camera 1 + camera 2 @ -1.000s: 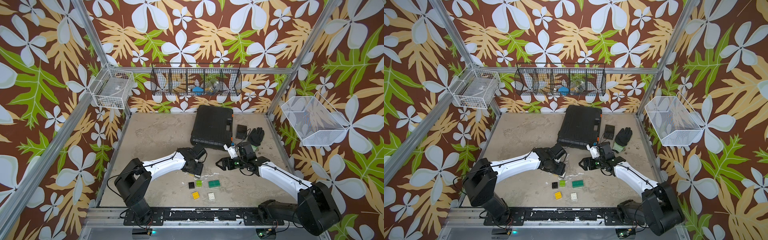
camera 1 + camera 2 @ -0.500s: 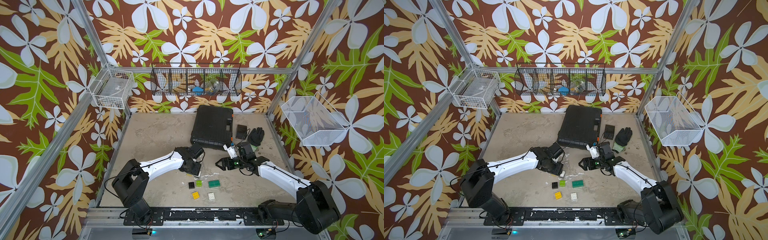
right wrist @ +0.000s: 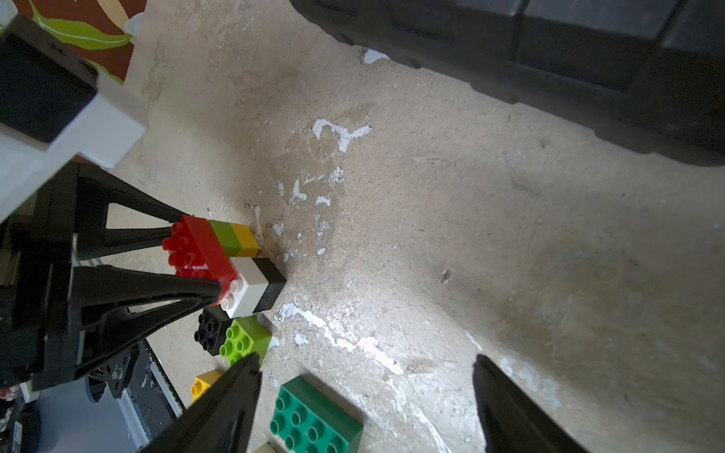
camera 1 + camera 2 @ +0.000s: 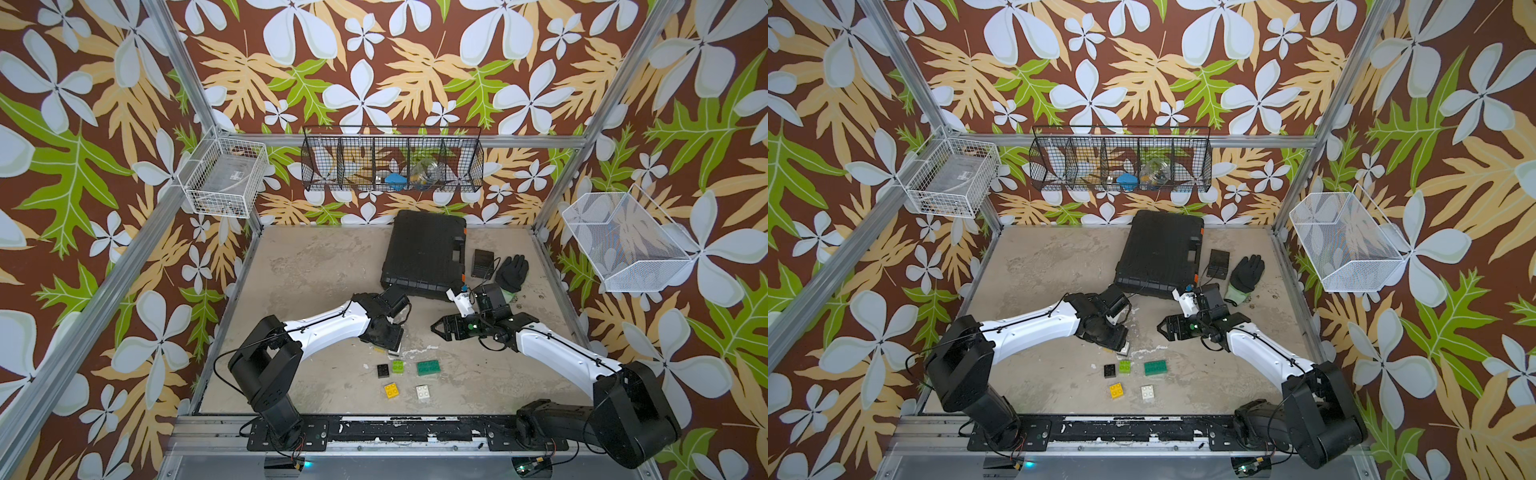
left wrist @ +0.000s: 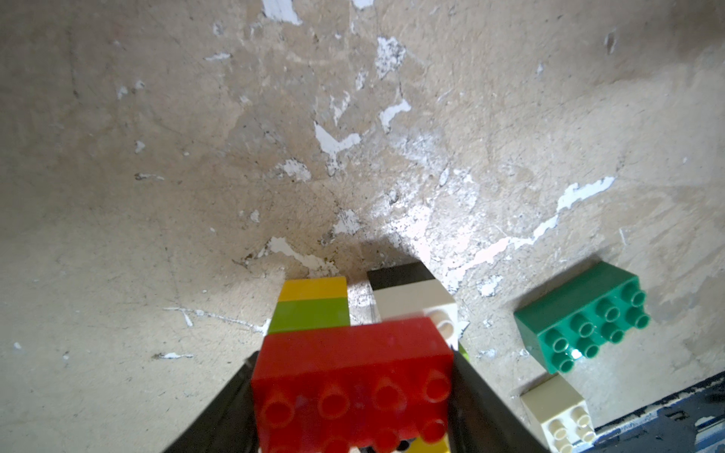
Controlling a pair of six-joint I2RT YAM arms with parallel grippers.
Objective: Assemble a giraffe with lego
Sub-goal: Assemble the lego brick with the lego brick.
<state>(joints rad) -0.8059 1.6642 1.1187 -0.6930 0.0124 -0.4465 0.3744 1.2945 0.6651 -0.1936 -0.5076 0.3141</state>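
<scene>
Partly built giraffe [image 3: 227, 259] in the left gripper [image 3: 198, 259], seen from above and from both wrists. The jaws were closed about halfway onto the short ends of a long red studded plastic brick [image 3: 204, 251], the body, whose studs faced back towards the wrist. Under it sat a lime green and yellow leg [image 5: 310, 306] and a white and black leg [image 5: 408, 294], each made of two square bricks stacked. The white brick jutted past the end of the red brick, leaving two studs bare. The leg ends appeared to rest on the worn beige tabletop [image 4: 324, 282], though contact could not be confirmed.

The right gripper [image 3: 365, 361] stood wide open and empty, just above the table to the right of the body. Its fingers were aimed leftwards at the body in both top views.

Five loose bricks lay near the body, on the side towards the robot's base:
- a small black square brick [image 4: 382, 370]
- a lime green square brick [image 4: 397, 366]
- a long dark green brick [image 4: 428, 368]
- a yellow square brick [image 4: 391, 390]
- a white square brick [image 4: 423, 392]

The left gripper was nearer to them but occupied. The free right gripper would probably have to fetch the next piece. The dark green brick lay closest to it, long axis running across the table from left to right.
</scene>
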